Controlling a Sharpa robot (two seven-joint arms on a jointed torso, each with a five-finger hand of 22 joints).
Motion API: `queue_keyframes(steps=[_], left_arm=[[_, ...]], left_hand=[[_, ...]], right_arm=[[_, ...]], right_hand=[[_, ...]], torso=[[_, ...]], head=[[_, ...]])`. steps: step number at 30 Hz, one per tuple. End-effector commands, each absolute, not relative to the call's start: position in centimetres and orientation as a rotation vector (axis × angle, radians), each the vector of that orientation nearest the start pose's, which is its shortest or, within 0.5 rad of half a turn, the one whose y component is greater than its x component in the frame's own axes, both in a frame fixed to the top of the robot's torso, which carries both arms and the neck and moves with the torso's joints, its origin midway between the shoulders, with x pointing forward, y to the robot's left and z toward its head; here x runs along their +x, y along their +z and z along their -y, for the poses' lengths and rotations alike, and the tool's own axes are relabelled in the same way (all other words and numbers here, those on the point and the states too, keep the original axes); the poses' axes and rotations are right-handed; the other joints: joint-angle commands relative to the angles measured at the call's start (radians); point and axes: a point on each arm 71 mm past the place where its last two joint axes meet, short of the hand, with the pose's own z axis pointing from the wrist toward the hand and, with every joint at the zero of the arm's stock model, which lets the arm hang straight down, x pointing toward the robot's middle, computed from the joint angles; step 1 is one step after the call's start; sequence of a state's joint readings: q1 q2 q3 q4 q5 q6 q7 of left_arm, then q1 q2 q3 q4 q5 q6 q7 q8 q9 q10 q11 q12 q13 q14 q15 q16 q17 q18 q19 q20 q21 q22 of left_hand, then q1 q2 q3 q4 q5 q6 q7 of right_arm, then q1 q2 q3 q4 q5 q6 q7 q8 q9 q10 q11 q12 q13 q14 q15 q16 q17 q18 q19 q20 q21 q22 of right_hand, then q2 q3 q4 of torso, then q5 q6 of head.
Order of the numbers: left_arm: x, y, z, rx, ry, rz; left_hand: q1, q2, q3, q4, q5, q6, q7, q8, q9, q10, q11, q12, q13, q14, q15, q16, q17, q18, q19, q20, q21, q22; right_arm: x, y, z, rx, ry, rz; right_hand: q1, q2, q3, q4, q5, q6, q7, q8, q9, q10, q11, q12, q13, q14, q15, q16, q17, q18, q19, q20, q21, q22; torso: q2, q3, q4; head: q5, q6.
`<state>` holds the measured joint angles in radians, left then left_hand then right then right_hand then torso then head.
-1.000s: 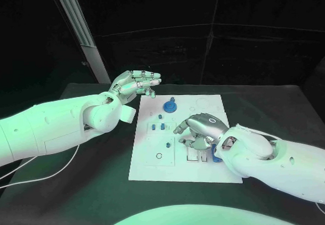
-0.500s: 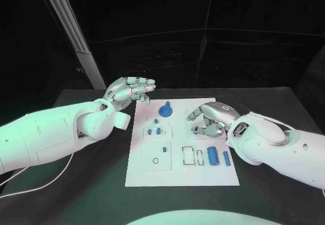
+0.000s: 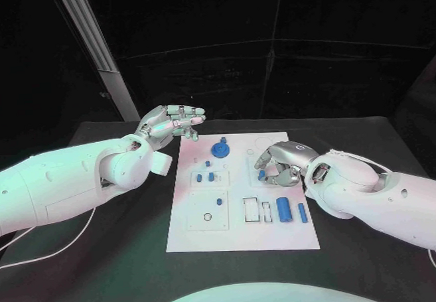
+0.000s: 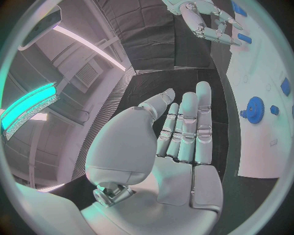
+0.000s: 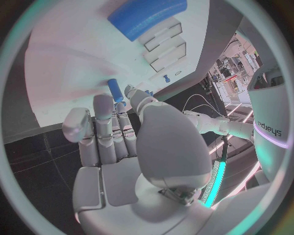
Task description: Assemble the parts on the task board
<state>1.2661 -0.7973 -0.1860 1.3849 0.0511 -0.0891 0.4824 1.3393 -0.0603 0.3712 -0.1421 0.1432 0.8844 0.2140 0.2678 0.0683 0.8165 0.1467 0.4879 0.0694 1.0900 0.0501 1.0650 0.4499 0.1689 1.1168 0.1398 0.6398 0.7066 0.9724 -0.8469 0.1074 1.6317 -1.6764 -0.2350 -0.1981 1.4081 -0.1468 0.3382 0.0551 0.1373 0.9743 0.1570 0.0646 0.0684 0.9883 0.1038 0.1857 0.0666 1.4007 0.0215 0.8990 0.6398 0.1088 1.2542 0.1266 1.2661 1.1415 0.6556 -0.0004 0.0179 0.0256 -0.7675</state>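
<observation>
The white task board [image 3: 238, 227] lies mid-table. A blue gear [image 3: 221, 149] stands at its far end, with small blue pegs [image 3: 211, 176] below it. Two blue cylinders [image 3: 283, 209] lie beside two rectangular slots [image 3: 250, 208] on the near right. My right hand [image 3: 279, 163] hovers over the board's right middle, its thumb and a finger still open around a small blue peg [image 5: 115, 90] on the surface. My left hand [image 3: 174, 122] is raised off the board's far left corner; its fingers [image 4: 186, 129] are stretched out and hold nothing. The left wrist view also catches the gear [image 4: 254, 107] and my right hand [image 4: 205, 20].
A pale upright post [image 3: 95, 52] rises behind the table's far left corner. Black tabletop [image 3: 107, 261] surrounds the board on all sides. White cables [image 3: 49, 246] trail under my left arm.
My right hand has left the near slots and moved to the board's right middle, uncovering the two cylinders. My left hand has stayed roughly where it was.
</observation>
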Motion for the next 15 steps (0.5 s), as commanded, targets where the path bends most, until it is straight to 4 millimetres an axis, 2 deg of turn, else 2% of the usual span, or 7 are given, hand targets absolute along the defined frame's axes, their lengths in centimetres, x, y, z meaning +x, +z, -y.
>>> queue_keyframes(steps=[1, 7, 15], left_arm=[[50.40, -19.80, -22.03, -1.061, -1.679, -1.482], [50.42, -19.81, -22.05, -1.062, -1.677, -1.483], [50.43, -19.83, -22.05, -1.063, -1.675, -1.485]], left_hand=[[-0.004, 0.002, -0.005, -0.001, 0.004, -0.006, -0.001, 0.005, -0.001, -0.005, -0.002, 0.007, -0.001, -0.008, 0.001, 0.003, -0.001, 0.014, 0.001, 0.004, -0.003, -0.002], [-0.004, 0.002, -0.005, -0.001, 0.004, -0.006, -0.001, 0.005, -0.001, -0.005, -0.002, 0.007, -0.001, -0.008, 0.001, 0.003, -0.001, 0.014, 0.001, 0.004, -0.003, -0.002], [-0.003, 0.002, -0.005, -0.001, 0.004, -0.006, -0.001, 0.005, -0.001, -0.005, -0.001, 0.008, -0.001, -0.009, 0.001, 0.003, -0.002, 0.014, 0.001, 0.004, -0.003, -0.002]], right_arm=[[44.04, -22.95, 17.20, -0.283, 0.601, -1.782], [44.01, -22.90, 16.98, -0.284, 0.609, -1.777], [44.17, -22.85, 16.94, -0.270, 0.614, -1.762]], right_hand=[[0.006, 0.006, -0.008, 0.001, -0.002, 0.012, 0.000, 0.006, 0.002, 0.017, 0.000, 0.010, 0.001, 0.007, -0.006, 0.007, 0.006, -0.003, 0.012, -0.004, 0.003, 0.009], [0.014, 0.028, 0.005, 0.008, -0.001, 0.044, 0.000, 0.013, 0.004, 0.067, -0.007, 0.032, -0.001, 0.027, -0.013, 0.035, 0.034, -0.012, 0.045, -0.009, 0.032, 0.046], [0.042, 0.056, 0.058, 0.005, -0.045, 0.089, -0.004, 0.024, 0.007, 0.125, -0.018, 0.033, -0.003, 0.040, -0.022, 0.057, 0.055, -0.024, 0.084, -0.016, 0.071, 0.097]], torso=[[0.000, 0.0008, -0.0014], [0.000, 0.0013, -0.0015], [0.000, 0.0007, -0.0008]], head=[[0.000, -0.001], [-0.001, -0.001], [-0.007, -0.002]])
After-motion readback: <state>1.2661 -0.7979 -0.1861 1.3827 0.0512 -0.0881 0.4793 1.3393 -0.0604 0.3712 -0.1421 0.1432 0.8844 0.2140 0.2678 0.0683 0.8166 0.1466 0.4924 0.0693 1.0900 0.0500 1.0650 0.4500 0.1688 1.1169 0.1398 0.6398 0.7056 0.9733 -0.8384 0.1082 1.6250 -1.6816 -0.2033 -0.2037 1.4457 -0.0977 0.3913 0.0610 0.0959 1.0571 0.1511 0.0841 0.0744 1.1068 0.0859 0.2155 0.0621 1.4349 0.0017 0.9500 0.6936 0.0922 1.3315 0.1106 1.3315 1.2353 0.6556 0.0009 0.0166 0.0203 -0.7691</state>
